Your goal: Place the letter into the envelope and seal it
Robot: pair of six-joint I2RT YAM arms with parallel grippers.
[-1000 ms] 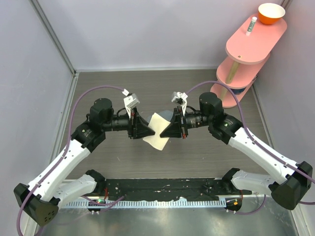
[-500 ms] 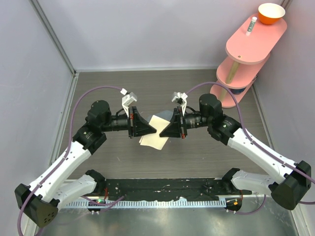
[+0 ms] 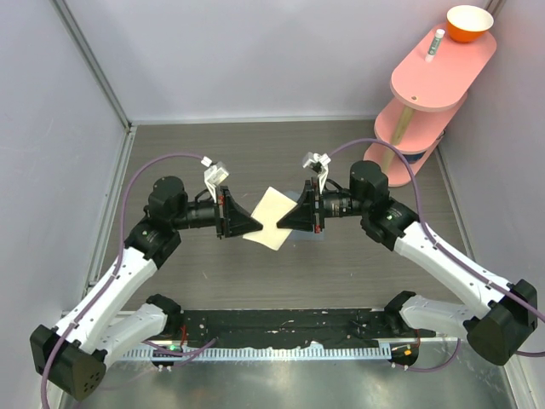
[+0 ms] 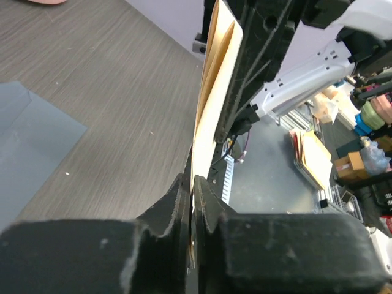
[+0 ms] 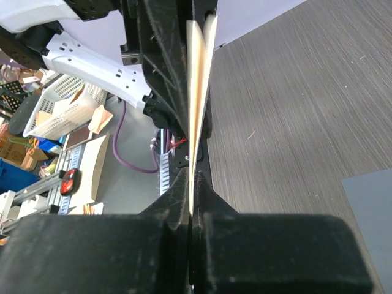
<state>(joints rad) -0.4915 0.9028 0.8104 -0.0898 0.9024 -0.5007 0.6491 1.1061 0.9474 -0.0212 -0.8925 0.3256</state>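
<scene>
I have both grippers clamped on the tan letter (image 3: pixel 271 218): the left gripper (image 3: pixel 257 224) pinches one edge and the right gripper (image 3: pixel 283 222) the opposite one, holding it above the table (image 3: pixel 213 162). The envelope (image 4: pixel 30 144) lies flat on the wood below the right gripper, whose arm hides most of it from overhead. A pink shelf (image 3: pixel 430 85) carrying an orange bowl (image 3: pixel 469 23) stands well apart, far right.
</scene>
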